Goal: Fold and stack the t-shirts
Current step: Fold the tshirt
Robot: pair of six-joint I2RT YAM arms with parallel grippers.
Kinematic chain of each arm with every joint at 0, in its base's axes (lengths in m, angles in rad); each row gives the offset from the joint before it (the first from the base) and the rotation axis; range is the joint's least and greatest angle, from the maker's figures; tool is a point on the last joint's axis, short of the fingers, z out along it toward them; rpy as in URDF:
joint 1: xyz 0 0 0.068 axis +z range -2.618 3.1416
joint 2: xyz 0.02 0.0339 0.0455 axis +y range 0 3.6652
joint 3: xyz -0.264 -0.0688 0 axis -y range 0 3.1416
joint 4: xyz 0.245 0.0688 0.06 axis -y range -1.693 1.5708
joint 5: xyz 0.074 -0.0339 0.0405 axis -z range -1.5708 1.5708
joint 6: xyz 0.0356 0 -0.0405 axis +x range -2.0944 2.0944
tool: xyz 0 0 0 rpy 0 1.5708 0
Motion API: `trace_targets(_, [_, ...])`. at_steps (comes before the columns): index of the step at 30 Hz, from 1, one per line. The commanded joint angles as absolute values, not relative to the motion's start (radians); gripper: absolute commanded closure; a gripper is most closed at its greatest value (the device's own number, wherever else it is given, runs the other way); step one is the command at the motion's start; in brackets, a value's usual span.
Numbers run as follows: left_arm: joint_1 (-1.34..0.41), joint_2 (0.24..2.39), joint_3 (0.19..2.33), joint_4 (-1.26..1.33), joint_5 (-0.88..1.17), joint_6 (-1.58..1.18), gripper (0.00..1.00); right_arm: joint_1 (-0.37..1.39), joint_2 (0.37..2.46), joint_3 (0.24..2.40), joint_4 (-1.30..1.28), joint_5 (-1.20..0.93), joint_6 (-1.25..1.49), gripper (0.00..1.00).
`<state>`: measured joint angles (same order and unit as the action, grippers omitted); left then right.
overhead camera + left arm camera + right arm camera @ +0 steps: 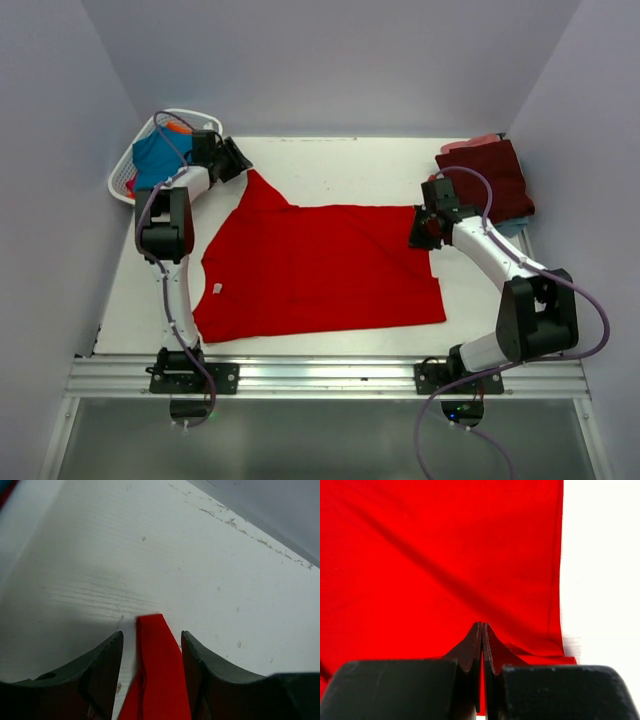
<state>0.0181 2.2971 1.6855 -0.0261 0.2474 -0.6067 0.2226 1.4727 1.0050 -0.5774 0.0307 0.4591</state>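
Left gripper (151, 635) sits at the bottom edge, its two dark fingers (100, 675) spread apart, and a narrow folded strip of the red t-shirt (157, 672) runs up between them, nearer the right finger than the left. The strip's squared tip ends just past the fingertips, lying flat on the white table (175, 555). Beyond the gripper the table shows faint scuffs and specks, with a grey wall (280, 505) far past it at upper right.

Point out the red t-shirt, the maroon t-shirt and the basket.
red t-shirt (320, 265): top view, middle of its body.
maroon t-shirt (505, 170): top view, its upper face.
basket (118, 183): top view, left rim.
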Motion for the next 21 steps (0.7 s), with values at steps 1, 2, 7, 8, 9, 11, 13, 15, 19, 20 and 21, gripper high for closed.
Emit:
trace_targets(1, [0.017, 2.332, 1.743, -0.048, 0.219, -0.601, 0.46, 0.229, 1.431, 0.992, -0.561, 0.023, 0.439, 1.00])
trace_targets(2, [0.018, 2.336, 1.744, -0.048, 0.219, -0.601, 0.47, 0.229, 1.431, 0.994, -0.560, 0.023, 0.439, 1.00])
trace_targets(7, [0.017, 2.356, 1.738, -0.044, 0.244, -0.612, 0.54, 0.229, 1.445, 0.996, -0.563, 0.031, 0.440, 1.00])
trace_targets(8, [0.017, 2.356, 1.730, -0.044, 0.245, -0.615, 0.58, 0.229, 1.447, 0.996, -0.563, 0.032, 0.442, 1.00])
trace_targets(9, [0.018, 2.356, 1.723, -0.038, 0.253, -0.617, 0.65, 0.229, 1.448, 0.996, -0.563, 0.032, 0.445, 1.00])
trace_targets(11, [0.017, 2.356, 1.710, -0.029, 0.255, -0.621, 0.72, 0.229, 1.448, 0.996, -0.561, 0.028, 0.445, 1.00])
trace_targets(13, [0.015, 2.367, 1.712, -0.029, 0.256, -0.621, 0.82, 0.229, 1.448, 0.999, -0.563, 0.026, 0.446, 1.00])
trace_targets(15, [0.017, 2.375, 1.715, -0.031, 0.256, -0.617, 0.86, 0.229, 1.447, 0.997, -0.563, 0.025, 0.445, 1.00])
trace_targets(19, [0.018, 2.388, 1.701, 0.026, 0.275, -0.618, 0.96, 0.227, 1.445, 0.993, -0.561, 0.025, 0.445, 1.00])
trace_targets(20, [0.018, 2.388, 1.700, 0.034, 0.278, -0.618, 0.96, 0.229, 1.443, 0.991, -0.561, 0.028, 0.445, 1.00])
trace_targets(21, [0.017, 2.391, 1.698, 0.046, 0.279, -0.617, 0.99, 0.229, 1.439, 0.986, -0.561, 0.029, 0.442, 1.00])
